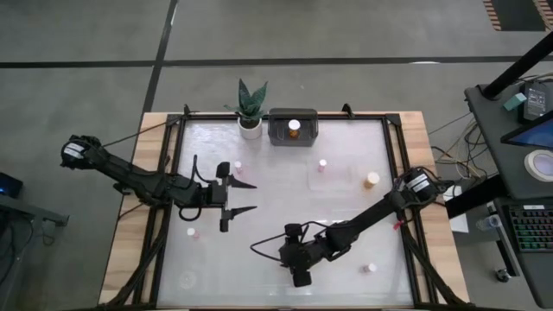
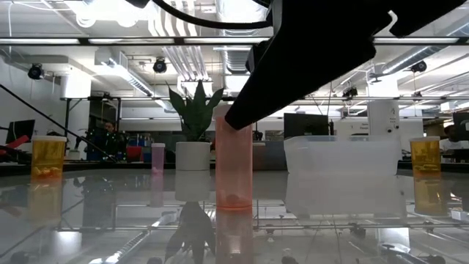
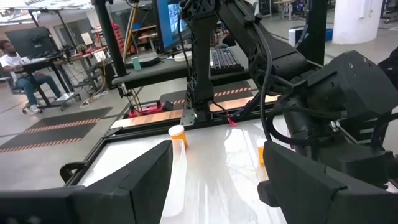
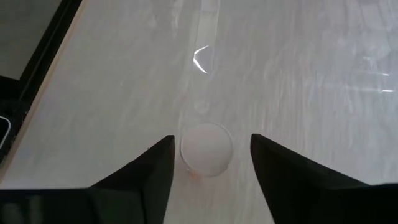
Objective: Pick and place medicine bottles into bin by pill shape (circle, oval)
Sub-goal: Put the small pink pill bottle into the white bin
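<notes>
Right gripper poised over pink bottle near table's front edge, fingers apart either side of its cap, not yet closed. Left gripper spread open, idle at left. One amber bottle binned in dark bin; others still scattered. Early, most sorting left.

An amber bottle with a white cap stands upright inside the dark bin at the far edge of the bench. A second amber bottle stands upright near the right edge. Small pinkish bottles with white caps are scattered, all well apart: 1 near the centre, 2 toward the left, 1 at the near right. Another pinkish bottle stands upright, its white cap between the right gripper's spread fingers.
</notes>
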Available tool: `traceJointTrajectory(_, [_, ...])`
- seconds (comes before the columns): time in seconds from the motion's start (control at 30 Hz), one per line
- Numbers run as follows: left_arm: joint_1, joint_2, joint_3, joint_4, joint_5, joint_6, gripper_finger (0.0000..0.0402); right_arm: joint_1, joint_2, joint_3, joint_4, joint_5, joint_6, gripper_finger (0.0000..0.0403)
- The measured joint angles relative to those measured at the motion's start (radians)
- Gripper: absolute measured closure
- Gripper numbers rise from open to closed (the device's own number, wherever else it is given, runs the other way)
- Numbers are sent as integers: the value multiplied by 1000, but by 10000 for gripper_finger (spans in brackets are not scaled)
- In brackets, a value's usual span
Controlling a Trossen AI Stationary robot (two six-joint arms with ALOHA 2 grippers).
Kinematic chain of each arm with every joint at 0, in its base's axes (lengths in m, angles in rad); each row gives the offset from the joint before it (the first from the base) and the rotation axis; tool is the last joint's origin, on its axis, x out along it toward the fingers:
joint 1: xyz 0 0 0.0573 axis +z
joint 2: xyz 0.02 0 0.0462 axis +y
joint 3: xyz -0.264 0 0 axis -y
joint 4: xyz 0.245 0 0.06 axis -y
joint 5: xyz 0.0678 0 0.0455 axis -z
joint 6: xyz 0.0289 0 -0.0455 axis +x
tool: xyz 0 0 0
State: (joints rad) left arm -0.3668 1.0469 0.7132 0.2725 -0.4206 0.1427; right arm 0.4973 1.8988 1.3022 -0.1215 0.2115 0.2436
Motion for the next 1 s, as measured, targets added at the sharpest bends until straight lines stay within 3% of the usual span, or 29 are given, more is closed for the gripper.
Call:
traceJointTrajectory(0.4, [0, 0, 1, 7, 0, 25, 166, 0, 2, 0, 0, 0, -6, 288])
traceJointTrajectory(0.7, [0, -2, 8, 10, -4, 74, 166, -16, -12, 0, -42, 8, -19, 278])
traceJointTrajectory(1.0, [-1, -2, 9, 34, -34, 154, 166, -59, -116, -2, -155, 29, -36, 285])
